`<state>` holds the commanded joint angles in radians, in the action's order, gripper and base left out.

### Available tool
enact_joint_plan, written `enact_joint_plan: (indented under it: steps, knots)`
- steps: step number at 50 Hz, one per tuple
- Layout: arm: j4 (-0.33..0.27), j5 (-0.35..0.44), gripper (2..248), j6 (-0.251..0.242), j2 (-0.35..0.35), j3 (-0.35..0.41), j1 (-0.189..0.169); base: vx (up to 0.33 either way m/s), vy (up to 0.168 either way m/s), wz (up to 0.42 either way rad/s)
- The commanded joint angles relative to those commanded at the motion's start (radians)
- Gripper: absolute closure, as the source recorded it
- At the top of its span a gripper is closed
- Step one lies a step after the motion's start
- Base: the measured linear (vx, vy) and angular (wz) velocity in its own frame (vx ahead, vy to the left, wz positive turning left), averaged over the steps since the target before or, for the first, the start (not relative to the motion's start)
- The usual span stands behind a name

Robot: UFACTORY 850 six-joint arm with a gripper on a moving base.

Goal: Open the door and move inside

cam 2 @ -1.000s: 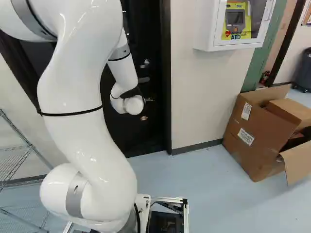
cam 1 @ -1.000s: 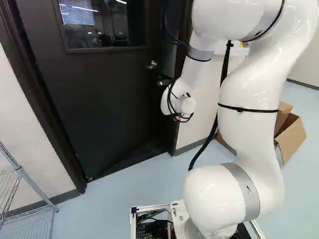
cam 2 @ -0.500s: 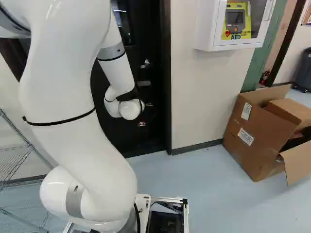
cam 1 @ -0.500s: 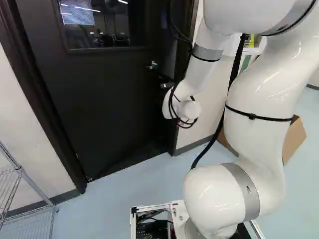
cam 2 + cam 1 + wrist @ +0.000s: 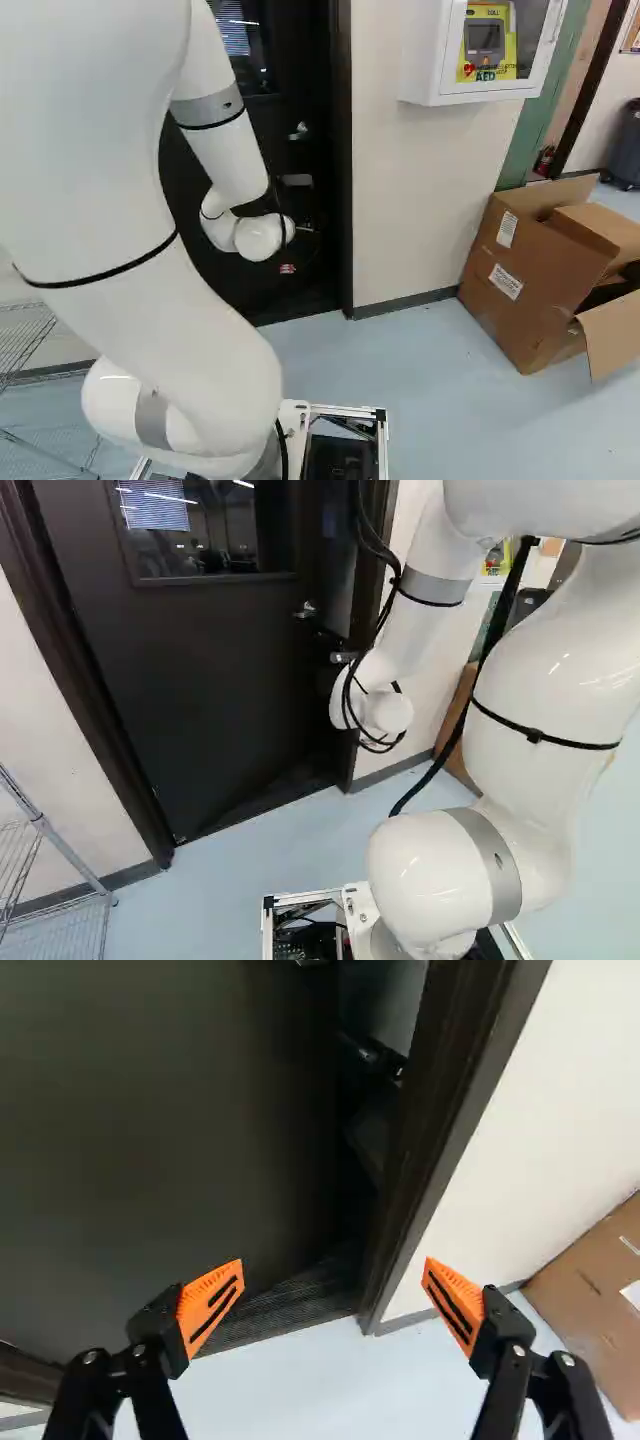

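Holding nothing, the gripper (image 5: 333,1272) has its 2 fingers (image 5: 208,1308) spread wide. The door (image 5: 150,1140) is ahead, a bit ajar by its frame (image 5: 440,1110). Maybe the gripper faces there to push, which needs no grip.

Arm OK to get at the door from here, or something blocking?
Likely yes: the open gripper faces the door, which stands ajar, and nothing shows in between. The door frame beside the gap may make the opening itself tighter.
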<state>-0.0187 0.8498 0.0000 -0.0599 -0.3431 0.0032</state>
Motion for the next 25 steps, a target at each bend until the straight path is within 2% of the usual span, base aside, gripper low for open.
enact_joint_plan:
  steps: [25]
  knots:
    - [0.038, -0.003, 3, 0.000, 0.118, 0.121, 0.000, 0.000, 0.000, 0.000]
